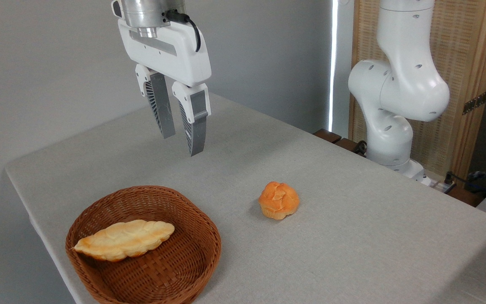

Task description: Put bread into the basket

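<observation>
The bread (279, 200), a small round orange-golden bun with a lumpy top, sits on the grey table a little right of centre. The reddish-brown wicker basket (99, 207) stands at the front left, apart from the bun. My gripper (182, 144) hangs high above the table, behind the basket and up-left of the bun. Its two grey fingers point down, stand open, and hold nothing.
A long pale braided loaf (124, 240) lies inside the basket. The robot's white base and arm (395, 105) rise at the back right, beside a wooden panel. The table's edge runs close along the basket's left side. Cables lie at the far right.
</observation>
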